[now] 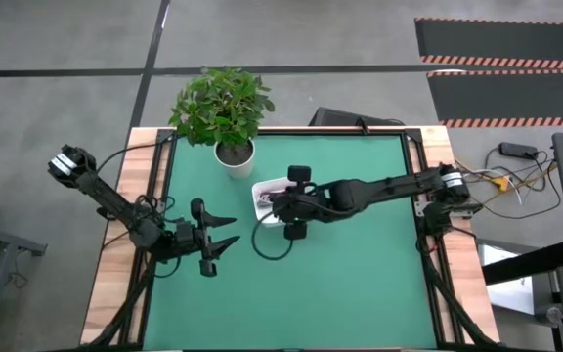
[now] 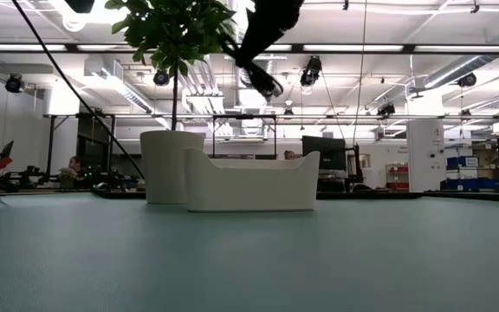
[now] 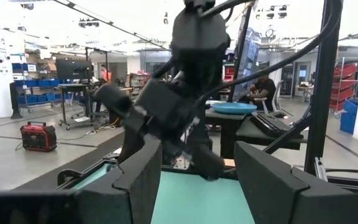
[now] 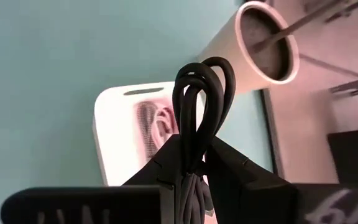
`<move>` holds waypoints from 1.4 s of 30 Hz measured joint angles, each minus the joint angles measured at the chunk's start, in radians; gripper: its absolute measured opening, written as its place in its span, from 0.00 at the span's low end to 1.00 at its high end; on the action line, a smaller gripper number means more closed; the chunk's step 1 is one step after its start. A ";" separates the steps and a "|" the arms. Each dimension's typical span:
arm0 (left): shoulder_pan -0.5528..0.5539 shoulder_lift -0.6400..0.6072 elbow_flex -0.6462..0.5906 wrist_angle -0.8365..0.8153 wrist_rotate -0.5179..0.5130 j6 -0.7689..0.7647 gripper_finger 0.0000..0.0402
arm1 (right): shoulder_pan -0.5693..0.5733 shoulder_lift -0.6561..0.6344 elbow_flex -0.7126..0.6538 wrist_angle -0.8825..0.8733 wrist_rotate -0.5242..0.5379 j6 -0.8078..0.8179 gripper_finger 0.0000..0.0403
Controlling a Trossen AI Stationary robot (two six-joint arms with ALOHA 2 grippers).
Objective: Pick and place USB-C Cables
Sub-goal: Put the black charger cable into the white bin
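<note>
My right gripper (image 4: 194,149) hangs over the white tray (image 4: 114,124) and is shut on a dark, near-black cable bundle (image 4: 201,93). In the high view it (image 1: 281,203) sits above the tray (image 1: 262,191) near the table's middle. In the low view it (image 2: 265,80) is well above the tray (image 2: 249,186). Two pale bundles lie inside the tray, one silver-grey (image 4: 146,118) and one whitish (image 4: 164,122). My left gripper (image 1: 225,238) waits open over the table's left part, its fingers (image 3: 145,177) pointing toward the right arm. My right gripper pinches the dark cable bundle between its two fingers (image 4: 229,168). The bundle runs along the fingers, and its looped end (image 4: 197,78) pokes out past the tips. The fingers point down from above. The bundle is lifted clear, over the tray.
A potted plant in a white pot (image 1: 234,154) stands just beyond the tray toward the far edge, shown also in the low view (image 2: 170,165). A black wire loop (image 1: 272,241) hangs by the right wrist. Green mat (image 1: 360,284) stretches open toward the near and right sides.
</note>
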 joint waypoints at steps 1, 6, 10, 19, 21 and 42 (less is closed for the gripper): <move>0.000 0.000 0.000 0.000 0.000 0.000 0.47 | -0.006 0.013 0.010 -0.007 -0.016 -0.001 0.11; 0.000 0.000 0.000 0.000 0.000 0.000 0.47 | -0.029 0.060 0.027 -0.023 -0.054 -0.072 0.11; 0.000 0.000 0.000 0.000 0.000 0.000 0.47 | -0.044 0.077 0.027 -0.033 -0.068 -0.097 0.11; 0.000 0.002 -0.001 0.000 0.000 0.000 0.47 | -0.055 0.105 0.027 -0.046 -0.069 -0.116 0.11; 0.000 0.002 -0.001 0.000 0.000 0.000 0.47 | -0.056 0.109 0.027 -0.050 -0.069 -0.116 0.11; 0.000 0.002 -0.001 0.000 0.000 0.001 0.47 | -0.058 0.110 0.025 -0.054 -0.111 -0.108 0.12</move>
